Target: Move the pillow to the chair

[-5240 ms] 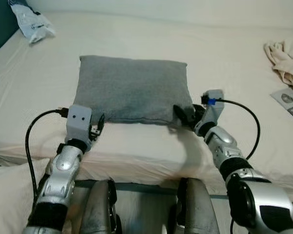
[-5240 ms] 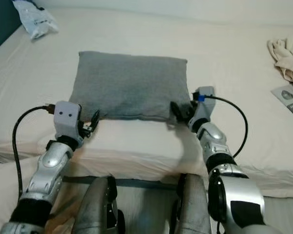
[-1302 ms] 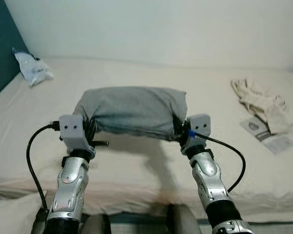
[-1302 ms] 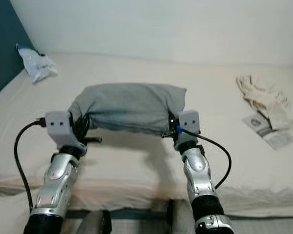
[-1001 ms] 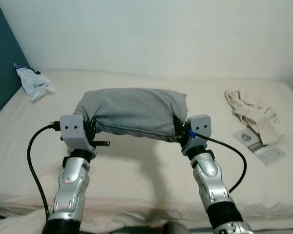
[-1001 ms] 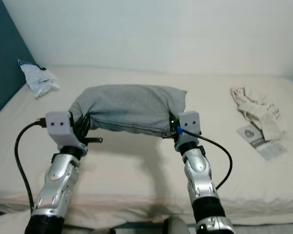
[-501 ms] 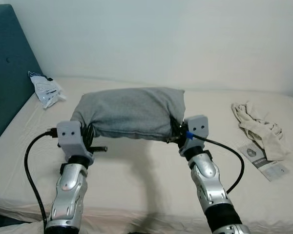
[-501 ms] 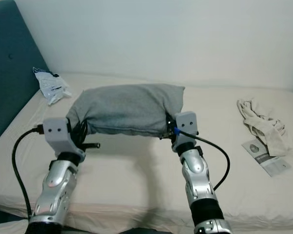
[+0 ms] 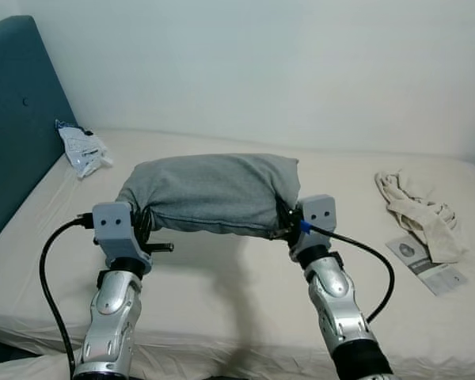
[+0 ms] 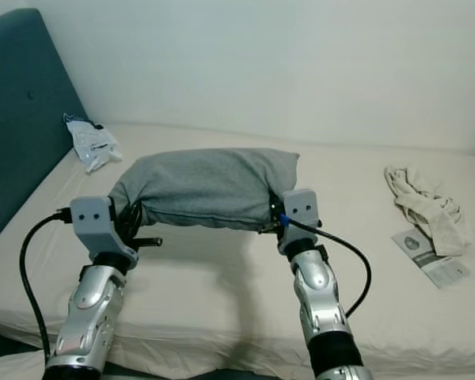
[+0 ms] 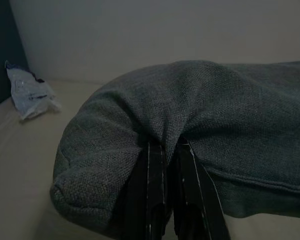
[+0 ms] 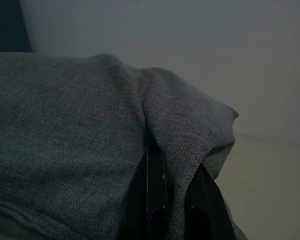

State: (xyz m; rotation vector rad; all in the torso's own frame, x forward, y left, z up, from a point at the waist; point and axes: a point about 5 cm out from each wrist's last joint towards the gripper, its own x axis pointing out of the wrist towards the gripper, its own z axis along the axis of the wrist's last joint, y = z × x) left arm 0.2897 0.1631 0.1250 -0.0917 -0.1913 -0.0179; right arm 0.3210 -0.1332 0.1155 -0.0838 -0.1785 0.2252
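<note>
Clamping pillow (image 9: 210, 194) ends, left pincer (image 11: 162, 150), right pincer (image 12: 172, 155), towel (image 9: 418, 212) on bed (image 9: 222, 293)

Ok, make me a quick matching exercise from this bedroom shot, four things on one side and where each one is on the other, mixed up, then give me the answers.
Things:
1. grey pillow
2. crumpled plastic bag
3. beige cloth
4. leaflet

Places:
A. on the bed near the teal headboard
B. held up over the bed between the left gripper and the right gripper
C. flat on the bed, just nearer the robot than the cloth
D. bunched on the bed on the robot's right

Pairs: 1-B, 2-A, 3-D, 4-C
</note>
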